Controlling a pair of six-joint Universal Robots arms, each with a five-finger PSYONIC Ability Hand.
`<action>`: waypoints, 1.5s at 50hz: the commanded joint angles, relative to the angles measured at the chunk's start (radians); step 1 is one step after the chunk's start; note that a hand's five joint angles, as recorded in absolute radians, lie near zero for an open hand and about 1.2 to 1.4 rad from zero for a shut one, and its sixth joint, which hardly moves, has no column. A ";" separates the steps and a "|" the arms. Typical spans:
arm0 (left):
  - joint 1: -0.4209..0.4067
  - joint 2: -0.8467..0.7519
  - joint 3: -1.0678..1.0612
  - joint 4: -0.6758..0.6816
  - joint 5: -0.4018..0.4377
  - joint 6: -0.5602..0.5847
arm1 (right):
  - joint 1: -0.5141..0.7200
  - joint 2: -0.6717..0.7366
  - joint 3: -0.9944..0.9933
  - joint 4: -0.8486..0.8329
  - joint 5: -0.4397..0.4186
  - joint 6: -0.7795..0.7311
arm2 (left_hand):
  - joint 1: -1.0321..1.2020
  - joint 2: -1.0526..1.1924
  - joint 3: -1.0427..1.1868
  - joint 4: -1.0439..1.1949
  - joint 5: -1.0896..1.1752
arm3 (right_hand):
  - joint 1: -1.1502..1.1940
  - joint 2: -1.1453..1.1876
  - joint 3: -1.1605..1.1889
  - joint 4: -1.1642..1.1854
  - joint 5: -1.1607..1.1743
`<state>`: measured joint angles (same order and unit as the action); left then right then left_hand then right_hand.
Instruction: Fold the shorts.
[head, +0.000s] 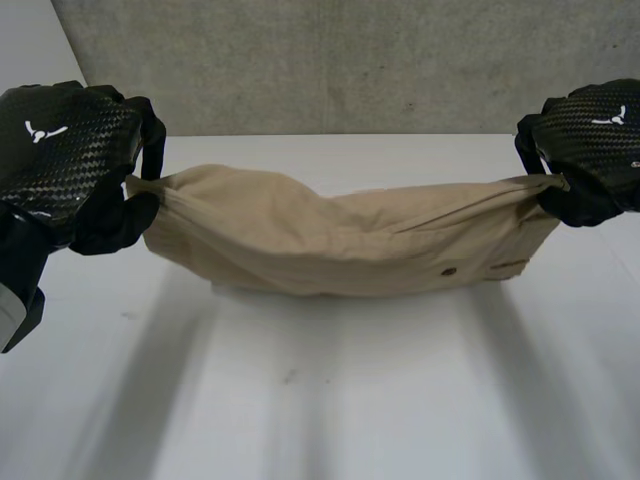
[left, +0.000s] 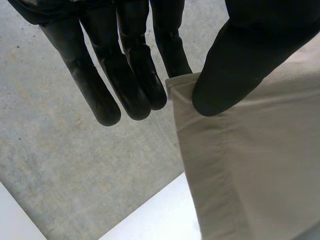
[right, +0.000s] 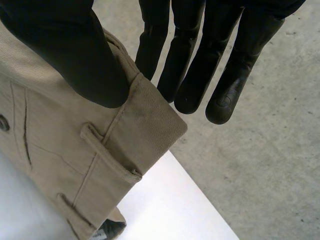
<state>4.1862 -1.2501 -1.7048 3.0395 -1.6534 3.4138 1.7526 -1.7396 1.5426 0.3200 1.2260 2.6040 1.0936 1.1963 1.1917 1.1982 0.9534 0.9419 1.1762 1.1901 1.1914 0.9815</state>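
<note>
Tan shorts (head: 340, 240) hang stretched between my two hands above the white table (head: 330, 400), sagging in the middle, with a small button near their right end. My left hand (head: 110, 215) pinches the left end; its thumb (left: 235, 75) presses the hem (left: 220, 145) against straight fingers (left: 125, 80). At the other end my right hand (head: 575, 190) holds the waistband corner, its thumb (right: 75, 55) clamping the waistband (right: 145, 125), which has belt loops, against straight fingers (right: 200, 65).
A grey concrete wall rises beyond the table's far edge. The table's white top runs wide below and in front of the hanging shorts.
</note>
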 joint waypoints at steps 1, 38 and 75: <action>0.002 -0.120 -0.012 0.008 0.001 0.004 | 0.002 0.083 0.024 0.039 0.000 -0.079 | 0.303 0.200 0.205 0.198 0.268 | 0.454 0.220 0.206 0.205 0.240; 0.020 -1.000 0.764 0.352 -0.060 0.259 | 0.171 0.896 -0.705 -0.235 0.288 -0.105 | 0.303 0.200 0.205 0.198 0.268 | 0.454 0.220 0.206 0.205 0.240; -0.029 -0.589 0.195 0.254 -0.101 0.084 | 0.150 0.527 -0.235 0.056 0.151 -0.202 | 0.303 0.200 0.205 0.198 0.268 | 0.454 0.220 0.206 0.205 0.240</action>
<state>4.1499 -1.6280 -1.6120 3.1855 -1.7540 3.4864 1.8937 -1.4322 1.4015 0.4355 1.3494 2.4041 1.0936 1.1984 1.1940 1.2022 0.9529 0.9639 1.1807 1.1902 1.1915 0.9978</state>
